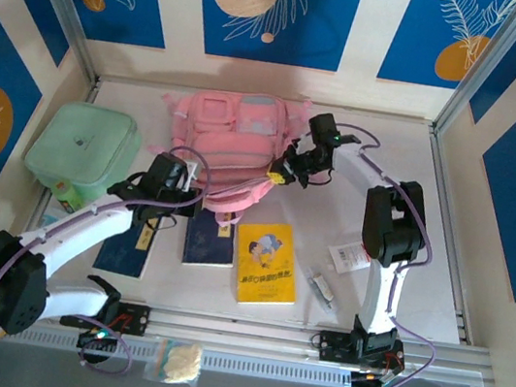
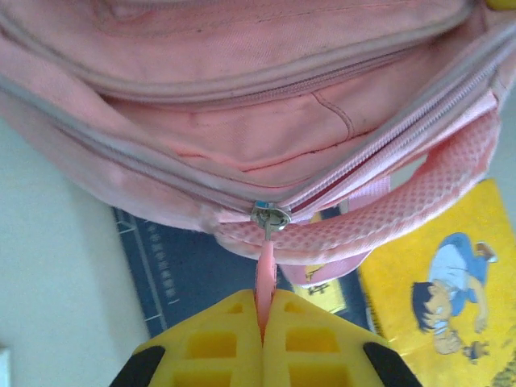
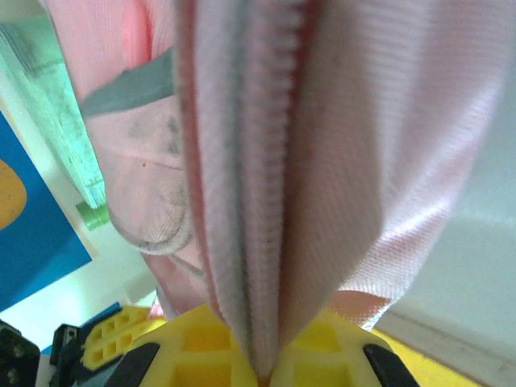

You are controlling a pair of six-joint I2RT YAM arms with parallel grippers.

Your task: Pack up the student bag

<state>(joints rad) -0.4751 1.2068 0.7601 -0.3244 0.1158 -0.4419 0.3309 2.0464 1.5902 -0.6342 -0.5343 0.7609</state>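
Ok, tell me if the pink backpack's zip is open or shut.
Partly open, it seems: in the left wrist view the student bag's teeth mesh left of the slider; right of it the tapes spread apart.

The left arm [image 1: 76,224] stretches to the near-left edge of the student bag [image 1: 234,126], with the left end effector [image 2: 264,310] pinched tight on the zipper pull [image 2: 264,274]. The right arm [image 1: 384,233] arches over to the bag's near-right corner, with the right end effector [image 3: 262,367] clamped on the zipper seam [image 3: 258,161].
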